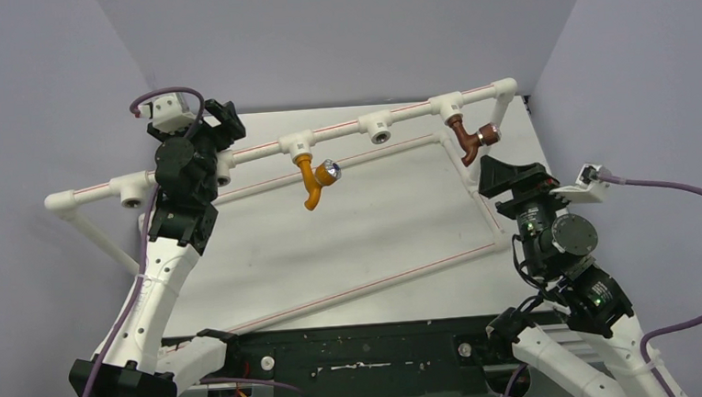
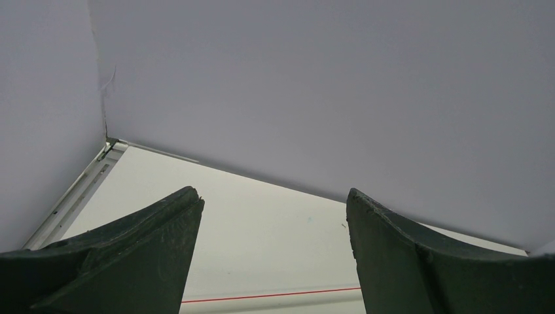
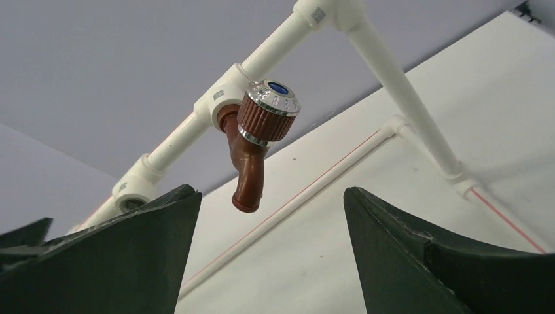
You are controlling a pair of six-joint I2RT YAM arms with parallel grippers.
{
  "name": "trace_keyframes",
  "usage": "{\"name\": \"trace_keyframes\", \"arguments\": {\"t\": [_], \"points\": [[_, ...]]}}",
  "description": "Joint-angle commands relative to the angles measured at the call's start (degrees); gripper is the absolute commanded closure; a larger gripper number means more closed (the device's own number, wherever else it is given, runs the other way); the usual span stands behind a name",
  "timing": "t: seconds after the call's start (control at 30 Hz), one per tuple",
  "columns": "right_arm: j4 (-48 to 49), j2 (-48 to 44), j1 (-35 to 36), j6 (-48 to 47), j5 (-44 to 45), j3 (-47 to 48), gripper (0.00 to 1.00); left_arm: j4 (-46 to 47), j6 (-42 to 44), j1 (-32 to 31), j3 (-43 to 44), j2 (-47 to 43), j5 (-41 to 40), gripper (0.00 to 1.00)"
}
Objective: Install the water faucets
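Pretty boxed in here: grey walls (image 1: 337, 34) on three sides of the white table (image 1: 378, 252), plus a white pipe frame (image 1: 261, 150) running along the far edge and down the right side. Over by the frame's right corner, the red-brown faucet (image 3: 254, 154) seated in a T socket, spout down, silver knob facing out. Just below and in front of it, the right gripper (image 3: 271, 196), jaws spread wide, nothing between them, not touching the tap. Sloping frame leg right beside that tap, so tight on that side. Mid-rail, the orange-yellow faucet (image 1: 312, 181) hanging from its socket, well apart from both arms. One bare socket (image 1: 379, 128) between the two taps. Up by the rail's left stretch, the left gripper (image 2: 273, 203), jaws spread too, holding nothing, only wall and tabletop ahead. Widest open stretch: middle of the table, inside the frame.
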Motion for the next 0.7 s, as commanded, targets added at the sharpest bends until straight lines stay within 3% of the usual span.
{"name": "trace_keyframes", "arguments": {"t": [0.0, 0.17, 0.4, 0.67], "points": [[4.22, -0.14, 0.36, -21.64, -3.58, 2.19, 0.18, -14.09, 0.07, -1.12, -4.41, 2.89, 1.65, 0.22], [5.19, 0.77, 0.32, -40.38, -8.67, 4.13, 0.25, -14.09, 0.07, -1.12, -4.33, 2.89, 1.68, 0.22], [0.99, 3.38, 0.3, -68.32, -16.64, 7.08, 0.24, -14.11, 0.07, -1.12, -4.37, 2.9, 1.7, 0.22], [-6.51, 4.41, 0.81, -89.21, -19.7, 8.36, 0.21, -14.07, 0.07, -1.12, -4.32, 2.98, 1.87, 0.22]]}}
